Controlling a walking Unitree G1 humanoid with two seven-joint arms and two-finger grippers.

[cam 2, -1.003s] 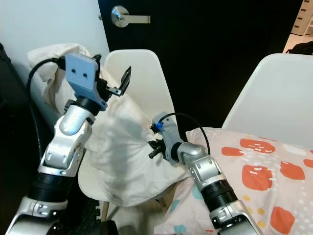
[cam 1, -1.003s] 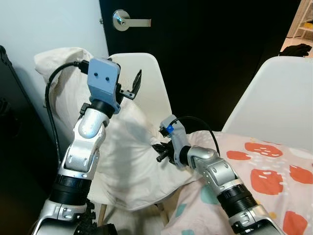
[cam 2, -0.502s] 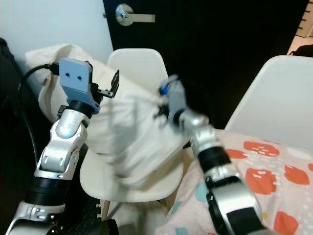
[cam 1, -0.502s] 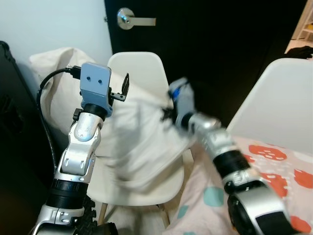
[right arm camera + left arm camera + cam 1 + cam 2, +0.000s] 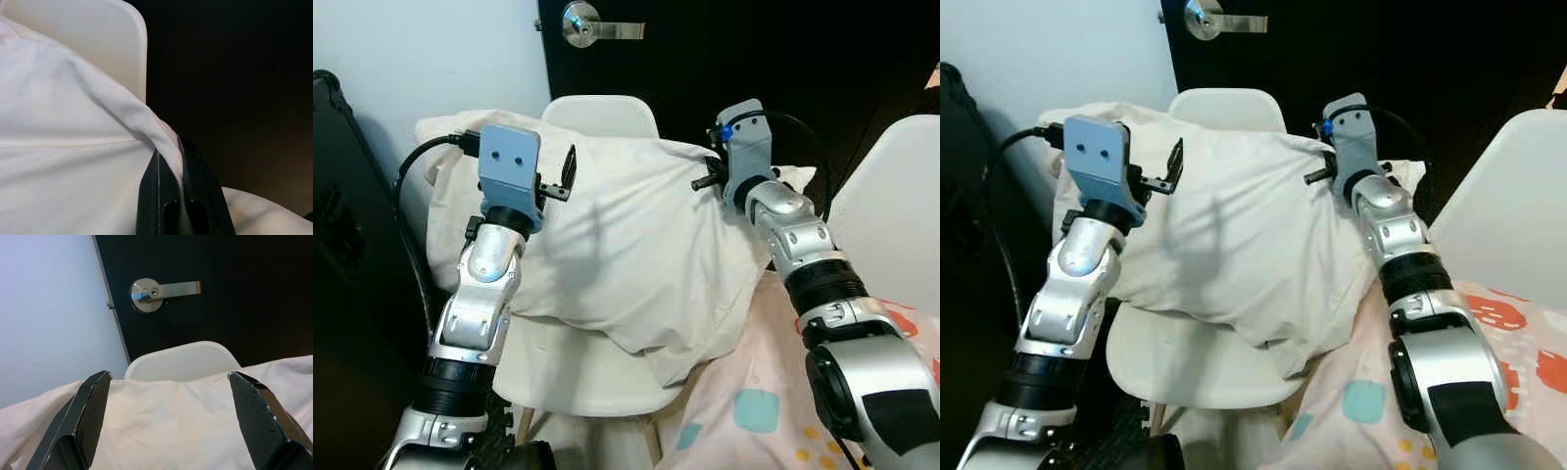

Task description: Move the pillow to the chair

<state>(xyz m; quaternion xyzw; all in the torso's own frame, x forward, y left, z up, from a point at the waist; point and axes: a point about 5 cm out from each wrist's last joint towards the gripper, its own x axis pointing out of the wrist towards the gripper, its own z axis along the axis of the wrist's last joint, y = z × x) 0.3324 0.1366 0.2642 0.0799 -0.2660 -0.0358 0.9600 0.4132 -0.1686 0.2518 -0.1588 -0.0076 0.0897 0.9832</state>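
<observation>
You have the pillow (image 5: 636, 245) held up across the chair (image 5: 597, 367), and the relation that matters now is between its upper corner and your right gripper (image 5: 703, 176). The jaws of this gripper are closed on a fold of the pillow cover; in the right wrist view the white cloth runs straight into the gap between the two black fingers (image 5: 159, 196) and spreads away from the tips toward the chair back (image 5: 98, 39). So the pillow hangs from these jaws and continues away from them, with its long axis going sideways across the chair, from the right gripper toward the left one.

Your left gripper (image 5: 563, 176) has its jaws wide open and holds nothing. The pillow lies just under and ahead of its fingers (image 5: 90, 411), and beyond the tips you see the chair back and the door handle (image 5: 164, 291).

The right arm is the one in contact. It is stretched forward and raised, with the wrist bent toward the chair back. The left arm stands upright from the elbow beside the near edge of the pillow.

In my judgement, the pillow is held up by the right gripper, so opening the right jaws should let it drop onto the seat, though the overhanging lower corner could pull it forward.
</observation>
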